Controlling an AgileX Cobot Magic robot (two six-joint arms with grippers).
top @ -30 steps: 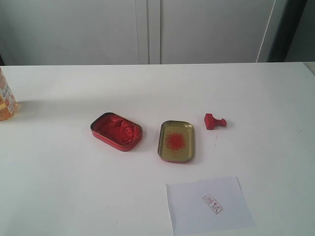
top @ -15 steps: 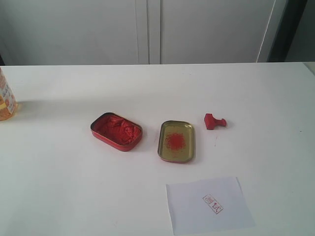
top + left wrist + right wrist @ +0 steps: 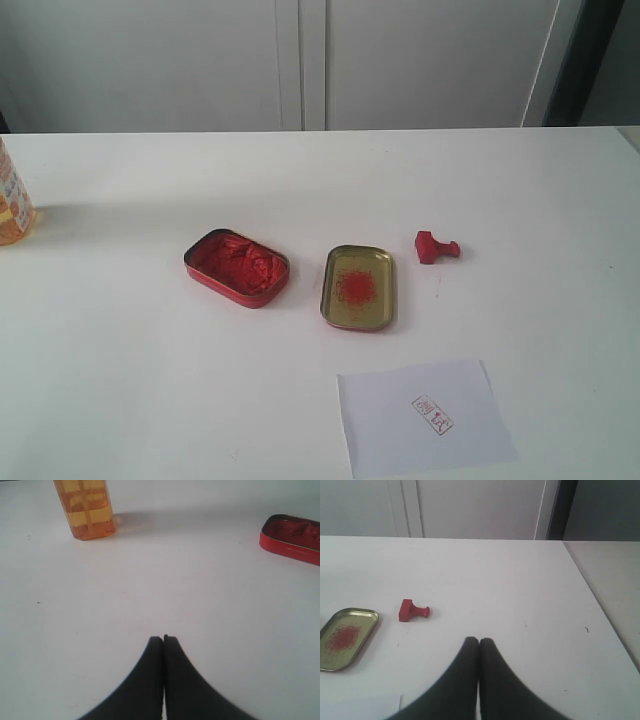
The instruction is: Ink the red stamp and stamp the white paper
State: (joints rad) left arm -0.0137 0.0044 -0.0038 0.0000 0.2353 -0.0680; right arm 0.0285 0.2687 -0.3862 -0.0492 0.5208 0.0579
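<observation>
You see the red stamp (image 3: 436, 246) lying on its side on the white table (image 3: 300, 180), handle pointing right in the exterior view. It is just beside the gold-lined lid (image 3: 359, 287) but does not touch it. The lid has a red smear. Left of the lid sits the red tin (image 3: 237, 267) of paste. The white paper (image 3: 425, 418) lies nearer to the camera, apart from the stamp, and carries a small red rectangular imprint. An orange bottle (image 3: 86, 507) stands at the far left. Your left gripper (image 3: 163, 639) has its jaws pressed together over bare table. Your right gripper (image 3: 479, 640) also has its jaws closed on each other, the stamp lying ahead of it.
</observation>
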